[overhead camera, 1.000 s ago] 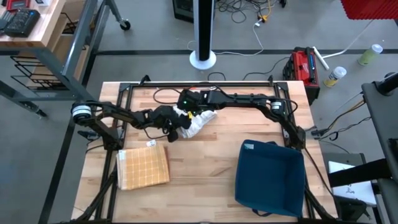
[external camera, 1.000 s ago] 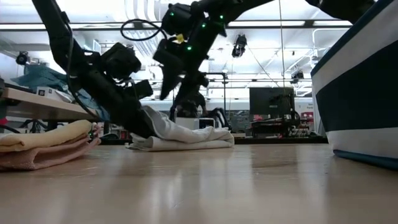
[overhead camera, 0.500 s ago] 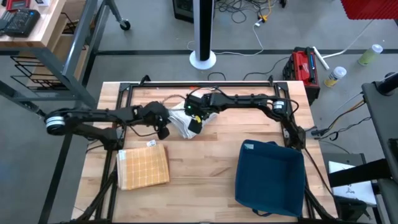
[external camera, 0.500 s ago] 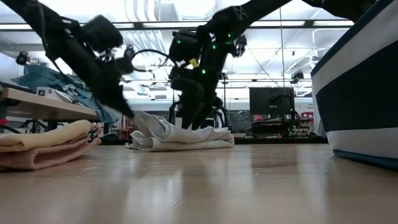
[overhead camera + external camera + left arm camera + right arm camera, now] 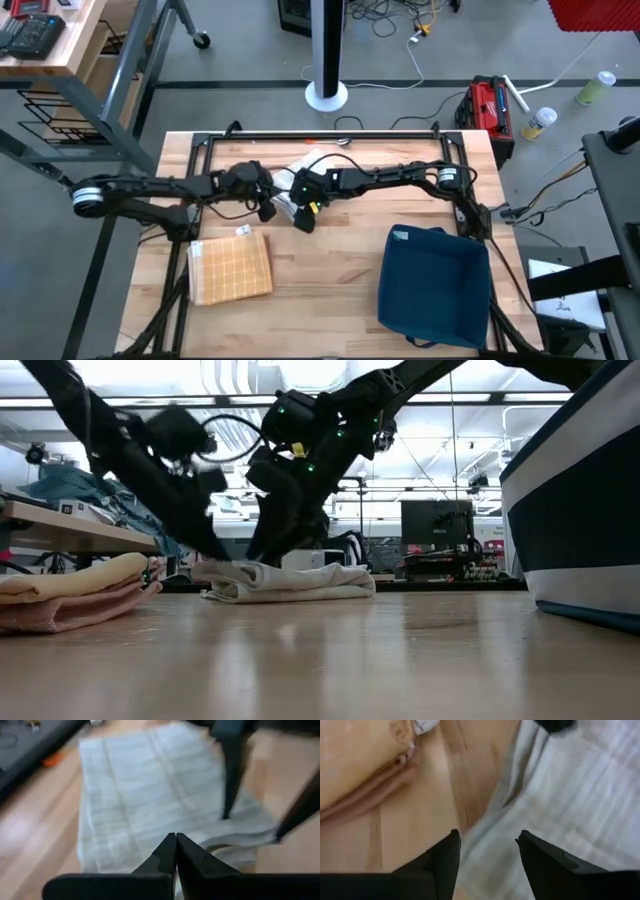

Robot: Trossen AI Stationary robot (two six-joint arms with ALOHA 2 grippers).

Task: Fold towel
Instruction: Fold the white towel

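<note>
1. Light wooden slatted counter (image 5: 330,270) carries everything listed in items 2–3.
2. Folded yellow checked cloth (image 5: 231,268) lies flat at the counter's left front; a small white tag (image 5: 242,231) sits at its far edge.
3. Dark blue fabric bin with a white label (image 5: 433,285) stands at the counter's right front, well apart from the cloth.
4. Floor beyond the counter: white pole on a round base (image 5: 327,50), red toolbox (image 5: 490,105), two bottles (image 5: 542,121).
</note>
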